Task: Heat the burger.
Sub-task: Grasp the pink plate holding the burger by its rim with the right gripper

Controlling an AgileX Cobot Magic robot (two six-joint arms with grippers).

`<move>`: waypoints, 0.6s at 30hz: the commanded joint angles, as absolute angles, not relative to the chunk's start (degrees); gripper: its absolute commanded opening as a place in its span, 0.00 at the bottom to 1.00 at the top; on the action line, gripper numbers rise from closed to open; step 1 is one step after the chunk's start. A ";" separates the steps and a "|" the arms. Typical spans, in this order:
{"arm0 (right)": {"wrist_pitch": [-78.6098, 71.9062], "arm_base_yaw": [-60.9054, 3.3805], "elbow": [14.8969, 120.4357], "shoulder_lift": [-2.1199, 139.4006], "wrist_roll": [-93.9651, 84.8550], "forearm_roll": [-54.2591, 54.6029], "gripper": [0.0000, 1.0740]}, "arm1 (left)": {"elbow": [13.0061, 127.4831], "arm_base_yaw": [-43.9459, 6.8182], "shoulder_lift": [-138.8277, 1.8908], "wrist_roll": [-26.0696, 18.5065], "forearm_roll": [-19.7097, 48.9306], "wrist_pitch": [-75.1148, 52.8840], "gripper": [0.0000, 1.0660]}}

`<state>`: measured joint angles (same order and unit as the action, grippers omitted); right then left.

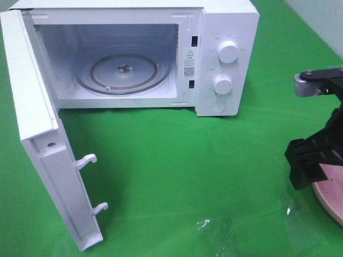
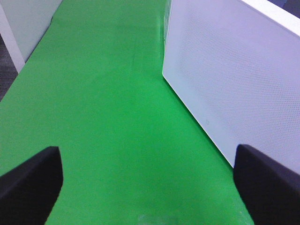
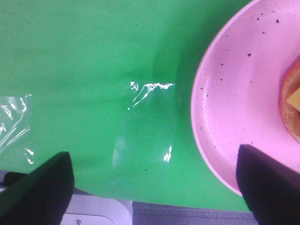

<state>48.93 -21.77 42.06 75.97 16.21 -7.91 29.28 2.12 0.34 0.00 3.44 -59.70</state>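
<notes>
Pink plate (image 3: 229, 103), burger (image 3: 291, 108) sliver, heading untellable; left gripper (image 2: 147, 187), right gripper (image 3: 154, 187) splayed, empty

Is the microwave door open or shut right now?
Open. The microwave door stands wide out to the front, its latch hooks showing, and the glass turntable inside is in plain view with nothing on it.

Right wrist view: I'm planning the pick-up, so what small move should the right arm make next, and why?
Probably shift the right gripper farther over the pink speckled plate until its open jaws straddle the brown-bunned burger. That burger shows only at the view's edge, outside the jaws, while the white microwave stands open, its glass turntable bare.
</notes>
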 commanded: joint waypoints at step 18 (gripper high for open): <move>38.27 -13.64 42.17 89.61 13.29 -8.25 0.80 | 29.22 1.95 1.38 0.00 3.27 -59.19 0.85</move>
